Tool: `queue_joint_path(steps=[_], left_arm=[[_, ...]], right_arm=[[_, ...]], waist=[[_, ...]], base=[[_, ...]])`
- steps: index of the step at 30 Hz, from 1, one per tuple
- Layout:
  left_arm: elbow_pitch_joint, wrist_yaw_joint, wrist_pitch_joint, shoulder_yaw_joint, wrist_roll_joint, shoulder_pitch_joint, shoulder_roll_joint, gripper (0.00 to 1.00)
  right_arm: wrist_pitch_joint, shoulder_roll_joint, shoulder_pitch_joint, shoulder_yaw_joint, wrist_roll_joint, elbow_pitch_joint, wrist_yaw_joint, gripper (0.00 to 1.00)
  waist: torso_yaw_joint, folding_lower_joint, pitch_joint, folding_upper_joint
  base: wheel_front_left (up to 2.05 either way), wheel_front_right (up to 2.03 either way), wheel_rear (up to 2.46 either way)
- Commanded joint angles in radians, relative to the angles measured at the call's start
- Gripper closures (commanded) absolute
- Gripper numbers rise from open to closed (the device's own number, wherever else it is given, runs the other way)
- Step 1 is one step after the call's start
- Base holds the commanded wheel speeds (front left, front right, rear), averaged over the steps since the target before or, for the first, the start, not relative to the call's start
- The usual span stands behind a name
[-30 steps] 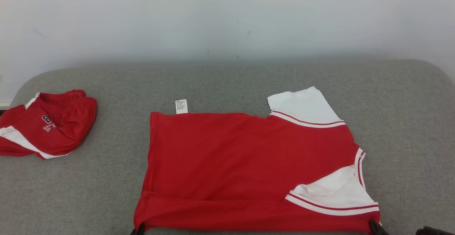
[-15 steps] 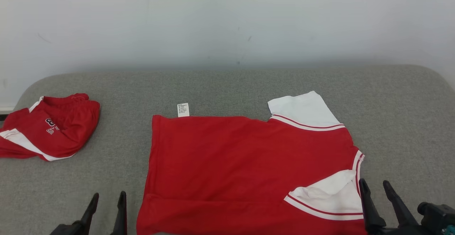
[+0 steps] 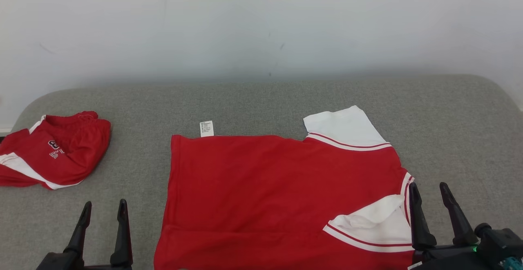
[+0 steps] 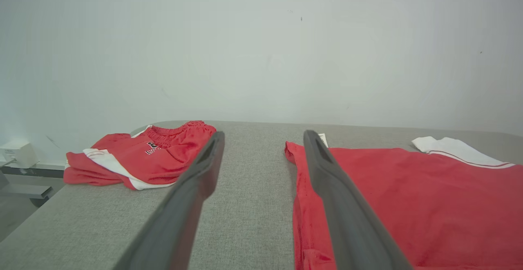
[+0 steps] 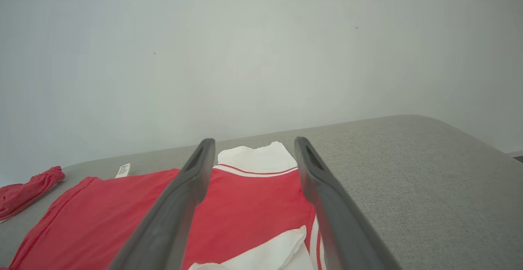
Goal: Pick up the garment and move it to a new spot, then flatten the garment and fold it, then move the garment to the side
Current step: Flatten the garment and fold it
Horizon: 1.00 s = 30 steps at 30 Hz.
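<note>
The garment [image 3: 282, 188] is a red T-shirt with white, red-striped sleeves, spread flat on the grey padded surface [image 3: 261, 98] with its collar to the right. A white label [image 3: 206, 128] pokes out at its far hem. My left gripper [image 3: 104, 204] stands open and empty just left of the shirt's near-left corner, apart from the cloth. My right gripper [image 3: 428, 187] is open and empty too, beside the near white sleeve [image 3: 376, 221]. In the left wrist view the left gripper [image 4: 263, 135] has the garment [image 4: 408, 204] to its right. In the right wrist view the right gripper [image 5: 254, 141] points across the garment [image 5: 245, 208].
A second red garment [image 3: 57, 151] with white trim and a printed logo lies bunched at the far left, near the surface's left edge; it is also in the left wrist view [image 4: 143, 159]. A pale wall [image 3: 261, 25] rises behind. Bare grey surface lies right of the shirt.
Both grippers were shut on the shirt's near edge a second ago; they have let go, opened wide and drawn up clear of the cloth. The near sleeve now lies slightly rumpled.
</note>
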Motion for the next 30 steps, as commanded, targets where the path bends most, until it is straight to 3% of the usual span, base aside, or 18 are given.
queue_joint_path(steps=[1, 24, 30], left_arm=[[-0.004, -0.006, -0.003, 0.004, 0.003, 0.011, -0.004, 0.0], [0.033, -0.042, -0.003, 0.021, 0.052, 0.051, -0.013, 0.0], [0.084, -0.05, -0.003, -0.005, 0.04, -0.007, 0.041, 0.0]], right_arm=[[-0.008, 0.004, -0.007, 0.0, -0.008, 0.003, -0.002, 0.0], [-0.025, 0.019, 0.016, -0.002, -0.017, 0.058, -0.002, 0.0], [-0.026, 0.012, -0.04, 0.01, -0.001, 0.099, -0.002, 0.0]], waist=[[0.0, 0.0, -0.001, 0.0], [0.012, 0.0, -0.007, 0.0], [0.003, 0.0, 0.008, 0.0]], base=[[0.0, 0.0, 0.0], [0.0, 0.0, 0.0], [0.0, 0.0, 0.0]])
